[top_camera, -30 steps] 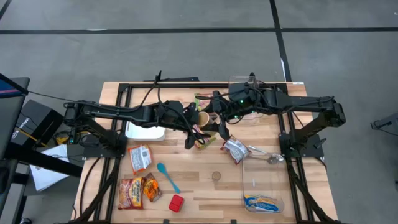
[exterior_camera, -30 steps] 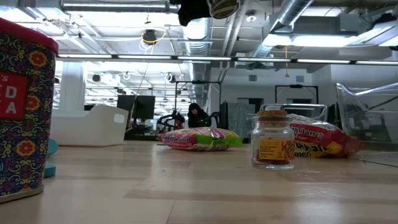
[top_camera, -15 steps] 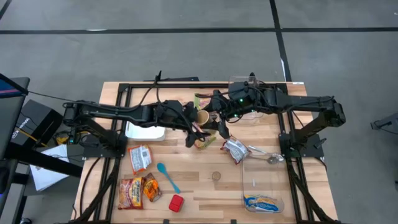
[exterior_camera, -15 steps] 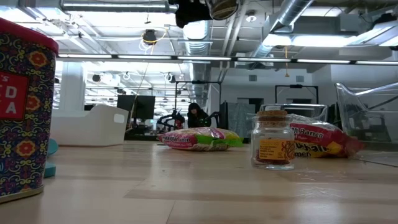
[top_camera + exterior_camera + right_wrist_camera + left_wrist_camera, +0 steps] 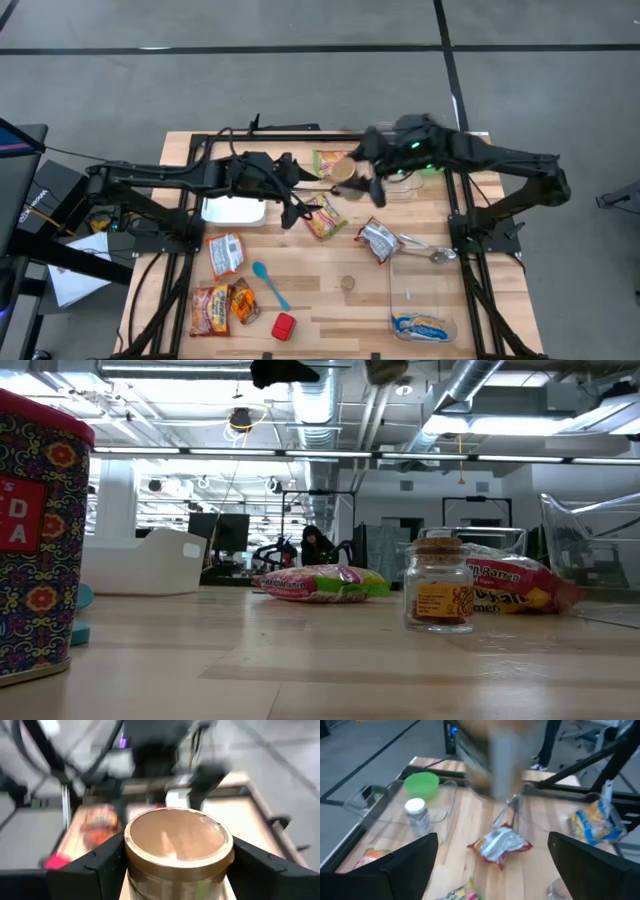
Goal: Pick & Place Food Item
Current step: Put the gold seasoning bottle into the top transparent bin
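The handover looks done and the carry is the step in hand: the right gripper (image 5: 362, 180) has its jaws clamped on the brown-lidded jar (image 5: 344, 170), one finger on either side of the barrel as the right wrist view shows (image 5: 177, 851), and the jar is up in the air above the far middle of the counter (image 5: 320, 300), at about twelve o'clock from its centre. The left gripper (image 5: 290, 205) stands just beside it toward nine o'clock, jaws spread wide and holding nothing; its own wrist view looks between the two parted fingers (image 5: 405, 865) down on the counter with nothing between them. Below the jar and toward six o'clock lies a yellow-and-pink snack packet (image 5: 322, 217), and at four o'clock from the centre sits the clear bin (image 5: 400, 290) with a blue-and-yellow packet (image 5: 424, 326) already in it. Which place the jar is meant for I cannot tell from the task line; the clear bin, and the white tub (image 5: 234, 211) at ten o'clock, are the likely ones. Judging by that, the next move calls for the right arm to swing the jar clear of the left arm, keep it upright, bring it over the chosen container and lower it before the jaws part. The left arm should draw back toward nine o'clock so the two do not foul.
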### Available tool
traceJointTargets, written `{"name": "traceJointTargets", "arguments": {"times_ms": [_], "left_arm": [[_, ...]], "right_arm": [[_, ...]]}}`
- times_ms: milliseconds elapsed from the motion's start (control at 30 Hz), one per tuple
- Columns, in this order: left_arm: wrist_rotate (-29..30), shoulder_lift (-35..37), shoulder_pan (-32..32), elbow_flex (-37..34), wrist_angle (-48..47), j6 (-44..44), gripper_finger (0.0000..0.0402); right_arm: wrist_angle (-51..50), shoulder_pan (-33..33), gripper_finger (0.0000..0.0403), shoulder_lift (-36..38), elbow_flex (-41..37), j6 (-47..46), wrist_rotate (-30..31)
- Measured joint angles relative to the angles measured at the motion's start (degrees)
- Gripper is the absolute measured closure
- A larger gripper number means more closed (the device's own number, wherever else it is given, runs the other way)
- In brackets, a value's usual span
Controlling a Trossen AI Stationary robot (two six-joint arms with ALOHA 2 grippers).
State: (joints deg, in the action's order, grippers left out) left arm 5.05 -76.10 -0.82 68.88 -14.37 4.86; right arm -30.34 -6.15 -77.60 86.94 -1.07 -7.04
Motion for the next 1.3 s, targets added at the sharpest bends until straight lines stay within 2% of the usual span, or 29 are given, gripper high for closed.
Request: {"name": "traceJointTargets", "arguments": {"times_ms": [200, 367, 500, 633, 733, 767, 1300], "left_arm": [[-0.3, -1.5, 0.0, 0.0, 3.9, 0.4, 0.0072], [-0.4, -4.7, 0.0, -0.1, 11.8, 1.5, 0.0137], [-0.4, -7.5, 0.0, -0.1, 17.4, 1.6, 0.0205], [-0.9, -8.1, 0.0, -0.1, 19.8, 3.7, 0.0297], [-5.2, -8.5, -0.7, -0.1, 23.9, 4.7, 0.0375], [-7.0, -8.5, -0.9, -0.1, 25.5, 5.2, 0.0388], [-7.9, -8.8, -1.4, -0.1, 35.0, 4.4, 0.0401]], "right_arm": [[7.6, -0.7, 0.0134, 4.8, -1.1, -0.8, 0.5], [15.2, 1.1, 0.0134, 4.9, -1.1, -3.5, -1.4], [17.6, 2.6, 0.0134, 4.8, -1.1, -3.7, -1.2], [17.5, 2.8, 0.0134, 4.8, -1.2, -3.9, -0.8], [17.6, 2.8, 0.0134, 5.0, -1.2, -3.9, -0.5], [17.6, 2.7, 0.0134, 5.0, -1.2, -3.9, -0.5], [20.2, 2.8, 0.0134, 4.5, -1.1, -3.4, -0.6]]}}
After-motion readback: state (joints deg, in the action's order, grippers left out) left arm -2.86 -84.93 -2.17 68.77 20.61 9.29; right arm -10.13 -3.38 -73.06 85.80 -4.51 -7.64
